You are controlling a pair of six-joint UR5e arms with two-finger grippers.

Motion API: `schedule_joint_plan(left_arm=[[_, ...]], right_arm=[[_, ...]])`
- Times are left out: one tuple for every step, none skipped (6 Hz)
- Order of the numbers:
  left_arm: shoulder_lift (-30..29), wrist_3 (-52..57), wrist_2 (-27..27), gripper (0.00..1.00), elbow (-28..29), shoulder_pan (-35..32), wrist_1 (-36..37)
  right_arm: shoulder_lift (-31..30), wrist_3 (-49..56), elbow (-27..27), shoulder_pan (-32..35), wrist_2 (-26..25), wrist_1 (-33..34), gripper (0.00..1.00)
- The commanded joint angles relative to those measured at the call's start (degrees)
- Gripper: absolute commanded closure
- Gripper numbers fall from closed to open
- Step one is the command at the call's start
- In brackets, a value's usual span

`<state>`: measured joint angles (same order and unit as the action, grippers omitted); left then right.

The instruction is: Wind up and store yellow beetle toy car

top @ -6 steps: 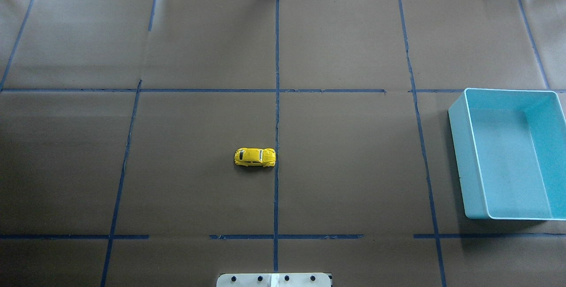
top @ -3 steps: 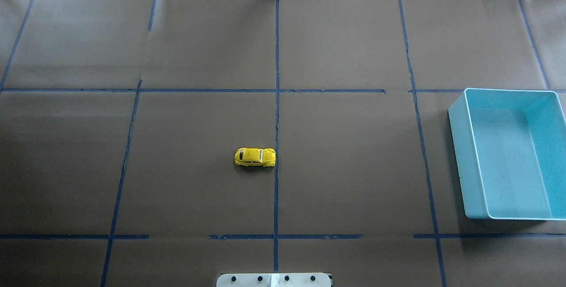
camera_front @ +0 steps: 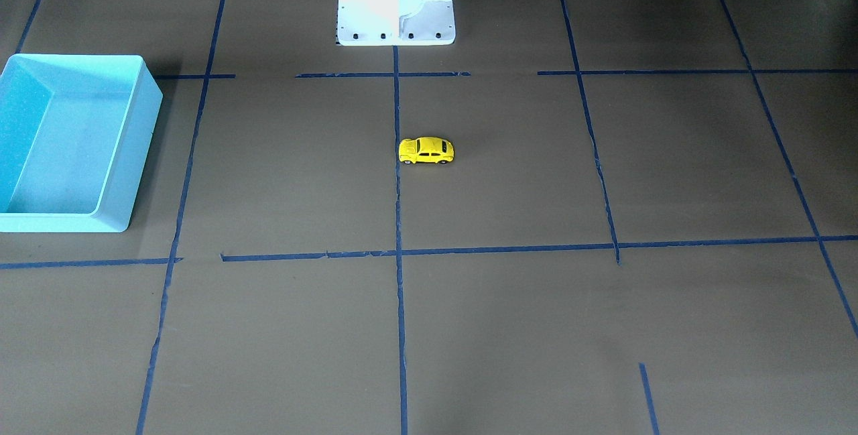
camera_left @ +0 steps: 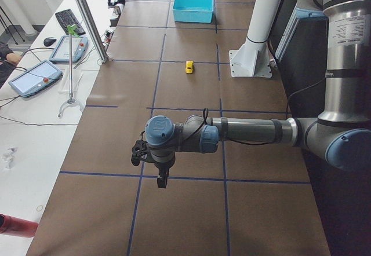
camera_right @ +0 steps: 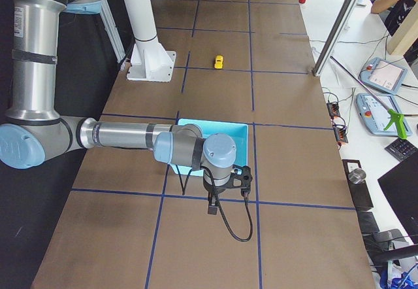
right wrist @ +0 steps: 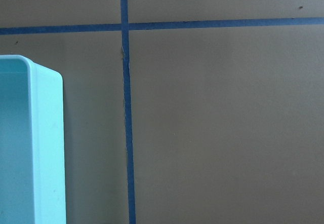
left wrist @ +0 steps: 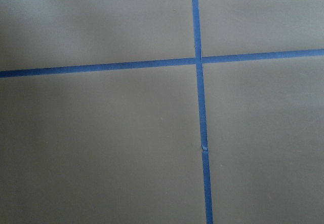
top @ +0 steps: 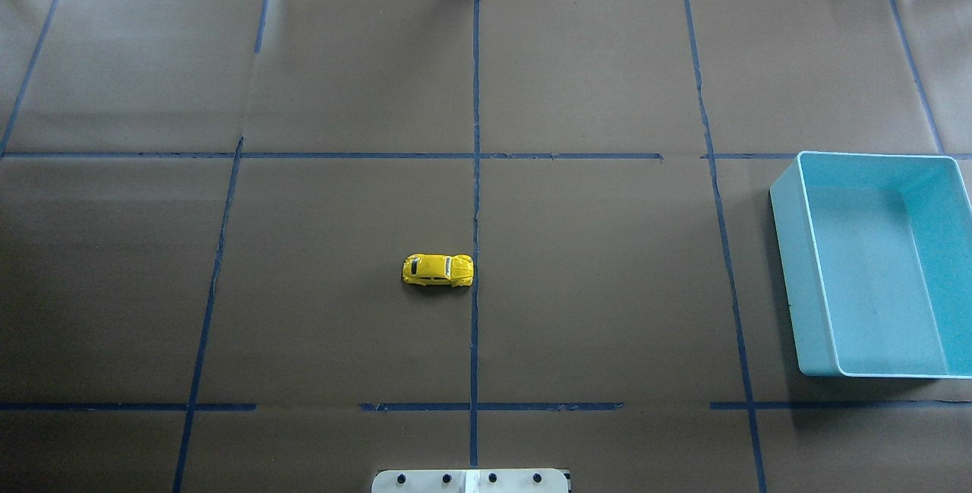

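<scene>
We find the yellow beetle toy car point(top: 438, 270) on its wheels near the middle of the paper-covered desk point(top: 607, 288), lying lengthwise from nine to three o'clock in the overhead view, its three o'clock end just beside the centre blue tape line point(top: 475, 174); the turquoise bin point(top: 788, 250) sits well apart at three o'clock of it (open side up, cut by that view's edge); the white base plate point(top: 471, 481) lies at six o'clock of the car. The left fingers point(camera_left: 162, 179) hang pointing down over the desk, well apart from the car; the right fingers point(camera_right: 212, 207) hang just beyond the bin; for both we cannot tell whether they are released or clenched.
</scene>
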<state>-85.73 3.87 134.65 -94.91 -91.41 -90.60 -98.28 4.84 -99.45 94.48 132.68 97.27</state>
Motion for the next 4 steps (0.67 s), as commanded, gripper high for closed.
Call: schedule_joint_plan(left_arm=[[-0.1, 0.1, 0.0, 0.0, 0.1, 0.0, 0.0], [-0.1, 0.1, -0.1, 0.0, 0.2, 0.0, 0.0], [-0.1, 0.1, 0.0, 0.0, -0.2, 0.0, 0.0], [-0.1, 0.1, -0.1, 0.0, -1.2, 0.0, 0.3]], right_arm=[[-0.2, 0.0, 0.0, 0.0, 0.2, 0.2, 0.0], [-0.3, 0.0, -0.1, 0.0, 0.3, 0.2, 0.0], [-0.2, 0.0, 0.0, 0.0, 0.3, 0.1, 0.0], [-0.2, 0.0, 0.0, 0.0, 0.3, 0.1, 0.0]])
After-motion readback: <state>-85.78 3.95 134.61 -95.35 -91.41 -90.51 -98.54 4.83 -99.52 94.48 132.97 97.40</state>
